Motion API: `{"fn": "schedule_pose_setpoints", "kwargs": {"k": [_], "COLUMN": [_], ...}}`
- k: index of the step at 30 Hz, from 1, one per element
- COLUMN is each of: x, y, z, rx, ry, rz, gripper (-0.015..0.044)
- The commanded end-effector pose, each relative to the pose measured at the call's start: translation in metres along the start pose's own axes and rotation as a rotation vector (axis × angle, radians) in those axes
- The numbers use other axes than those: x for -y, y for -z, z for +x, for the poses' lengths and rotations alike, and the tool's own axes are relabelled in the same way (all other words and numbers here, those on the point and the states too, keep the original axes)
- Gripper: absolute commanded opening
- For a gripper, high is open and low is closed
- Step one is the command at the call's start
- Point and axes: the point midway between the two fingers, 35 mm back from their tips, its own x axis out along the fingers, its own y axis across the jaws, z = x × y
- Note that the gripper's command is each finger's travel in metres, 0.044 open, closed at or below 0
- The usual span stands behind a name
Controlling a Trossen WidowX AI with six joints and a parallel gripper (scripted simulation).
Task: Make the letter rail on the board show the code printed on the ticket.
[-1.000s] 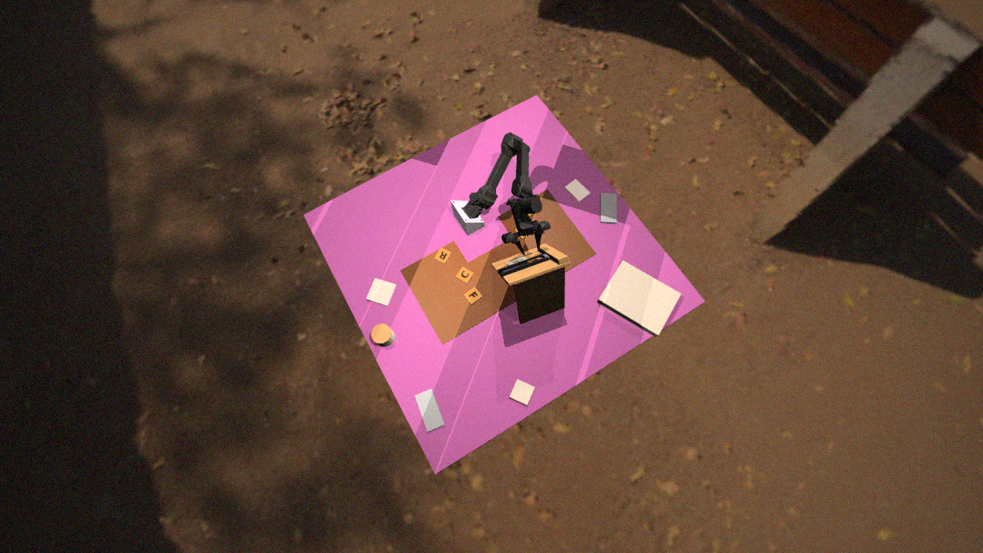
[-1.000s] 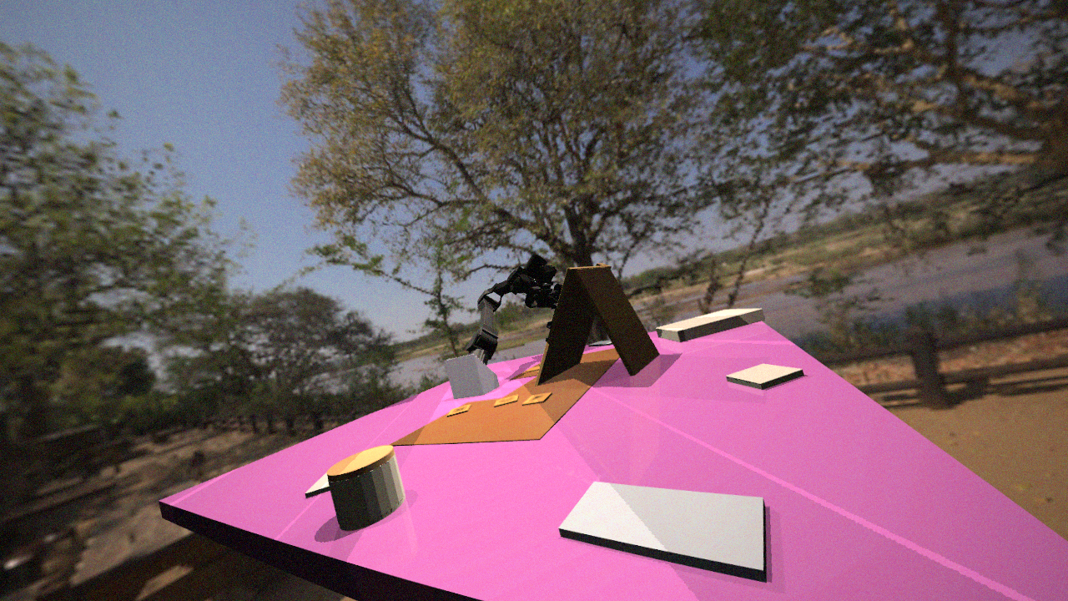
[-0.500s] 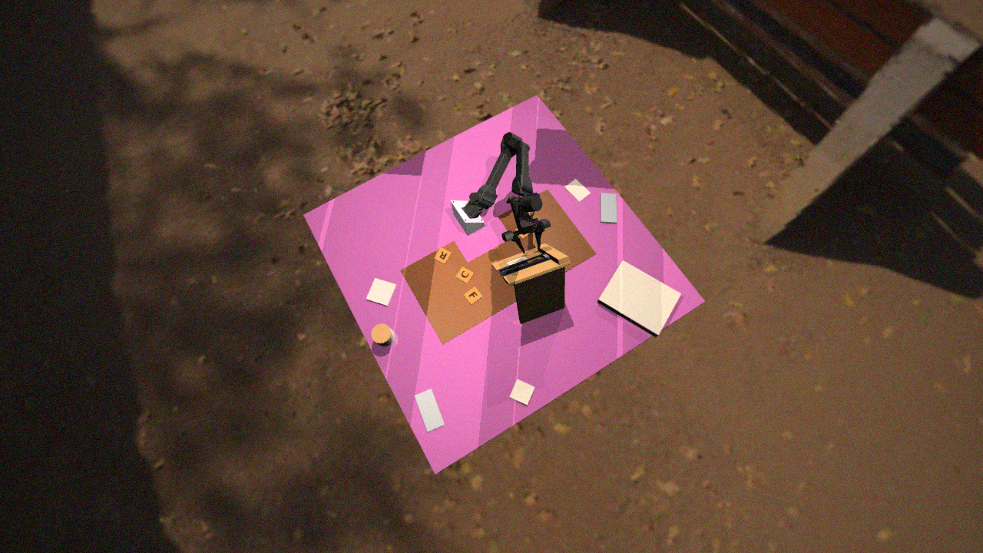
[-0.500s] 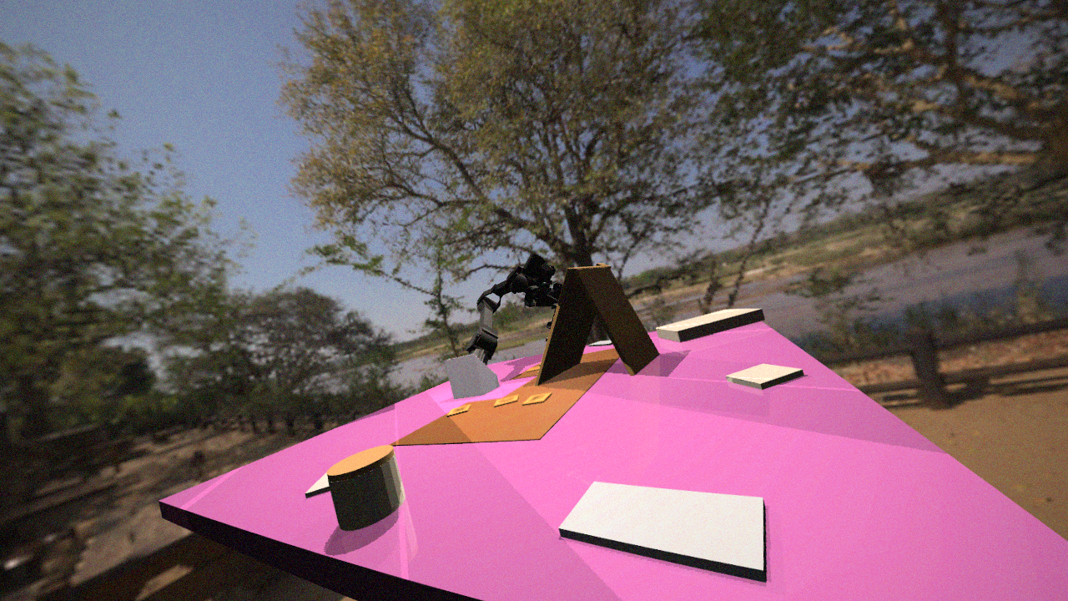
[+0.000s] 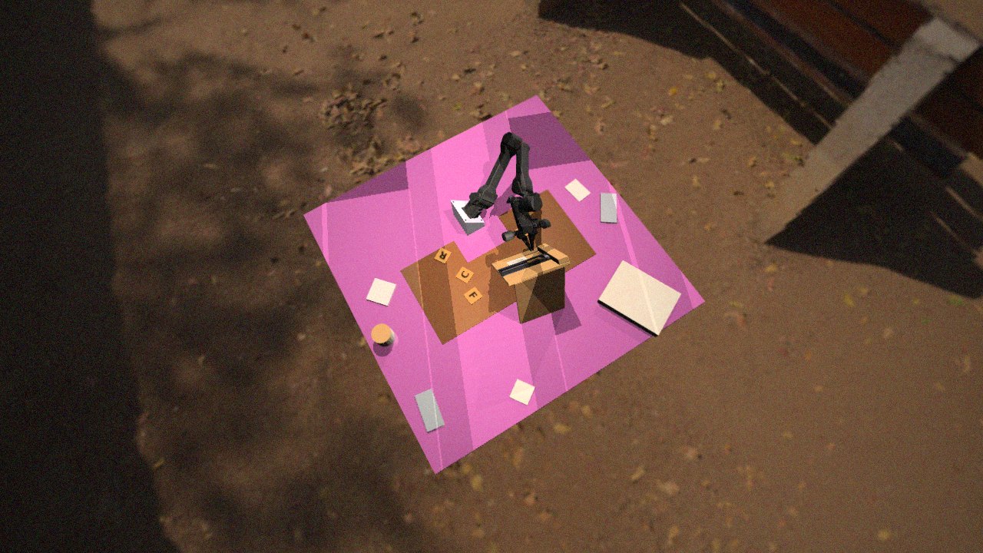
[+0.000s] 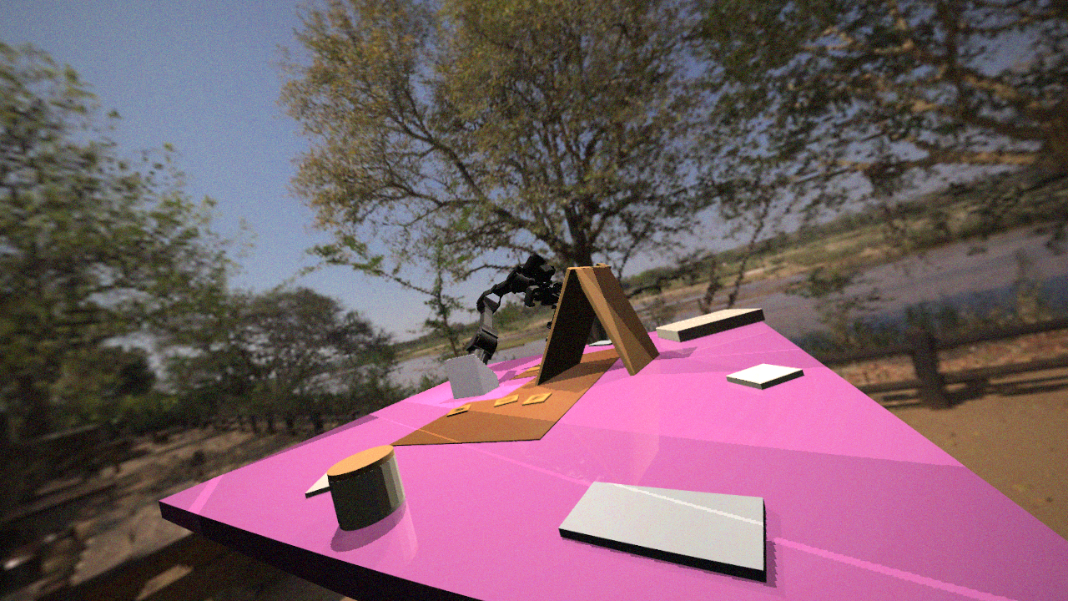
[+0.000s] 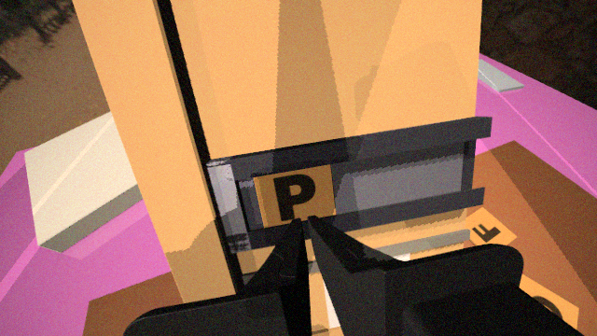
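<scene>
My gripper is shut and empty, its tips at the lower edge of the P tile. That tile sits upright in the dark rail, with a narrow gap between it and the left end stop. The rail to its right is empty, out to the open end. The rail is on the sloping wooden board. The fingers hide most of the ticket, so its code is unreadable. An R tile, a C tile and an F tile lie on the brown mat.
A large cream block lies beyond the board's closed side. A round tan-topped container stands near the counter edge. Grey slabs and cream squares lie around the counter. Another tile shows behind the board.
</scene>
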Motion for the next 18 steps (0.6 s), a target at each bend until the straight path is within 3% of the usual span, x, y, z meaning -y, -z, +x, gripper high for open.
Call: {"fn": "schedule_pose_setpoints", "kwargs": {"k": [1,6,18], "x": [0.0,0.002,0.029], "y": [0.0,-0.001,-0.016], "z": [0.0,0.002,0.018], "rx": [-0.001,-0.027,-0.526], "ry": [0.0,0.012,0.06], "rz": [0.0,-0.004,-0.032], "gripper": [0.0,0.0,0.0]}}
